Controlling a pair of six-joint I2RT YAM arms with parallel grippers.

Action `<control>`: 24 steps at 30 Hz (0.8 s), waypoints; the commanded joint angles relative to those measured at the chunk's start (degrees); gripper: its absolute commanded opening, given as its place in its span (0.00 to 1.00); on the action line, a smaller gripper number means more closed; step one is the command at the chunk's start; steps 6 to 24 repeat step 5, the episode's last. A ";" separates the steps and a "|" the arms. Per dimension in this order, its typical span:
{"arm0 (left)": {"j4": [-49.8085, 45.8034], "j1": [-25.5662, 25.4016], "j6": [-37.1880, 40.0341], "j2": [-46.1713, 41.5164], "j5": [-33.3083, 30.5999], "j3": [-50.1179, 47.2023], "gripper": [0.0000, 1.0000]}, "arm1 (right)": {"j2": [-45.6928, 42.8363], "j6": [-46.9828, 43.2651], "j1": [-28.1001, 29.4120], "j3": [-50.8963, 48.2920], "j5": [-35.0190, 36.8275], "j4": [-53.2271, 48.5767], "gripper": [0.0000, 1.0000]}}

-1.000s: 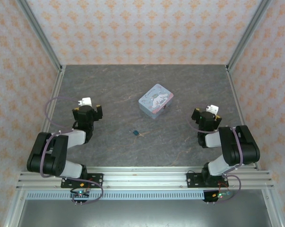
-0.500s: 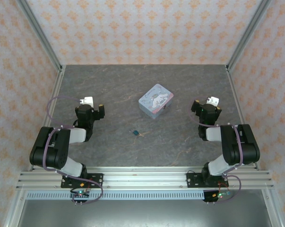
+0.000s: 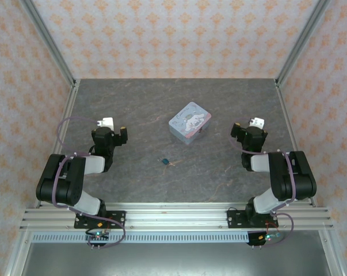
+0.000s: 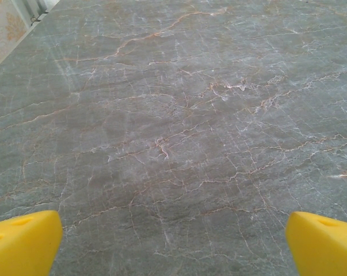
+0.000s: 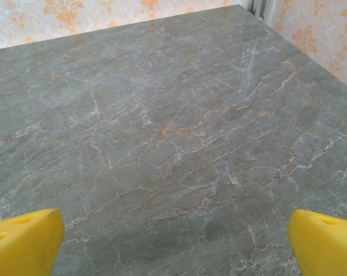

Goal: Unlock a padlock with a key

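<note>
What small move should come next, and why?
Probably swing the right gripper inward toward the key. The key lies loose on the table just right of the padlock. The right gripper is open, empty and looking at bare table well off to the side.

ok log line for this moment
left gripper open, empty | right gripper open, empty | padlock beside key on table, untouched

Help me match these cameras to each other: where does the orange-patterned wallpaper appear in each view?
Top external: the wallpaper runs behind the table and up both sides.
Left wrist: a small patch in the upper left corner.
Right wrist: a band along the top edge, widening at the upper right.
Shared landmark: the grey veined table, seen in all three.
</note>
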 commanded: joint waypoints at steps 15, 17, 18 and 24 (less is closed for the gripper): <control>1.85 0.18 0.87 -0.22 0.24 1.04 1.00 | -0.49 -0.64 -0.58 0.14 -1.51 0.31 0.99; 1.85 0.18 0.87 -0.22 0.24 1.04 1.00 | -0.49 -0.64 -0.58 0.14 -1.51 0.31 0.99; 1.85 0.18 0.87 -0.22 0.24 1.04 1.00 | -0.49 -0.64 -0.58 0.14 -1.51 0.31 0.99; 1.85 0.18 0.87 -0.22 0.24 1.04 1.00 | -0.49 -0.64 -0.58 0.14 -1.51 0.31 0.99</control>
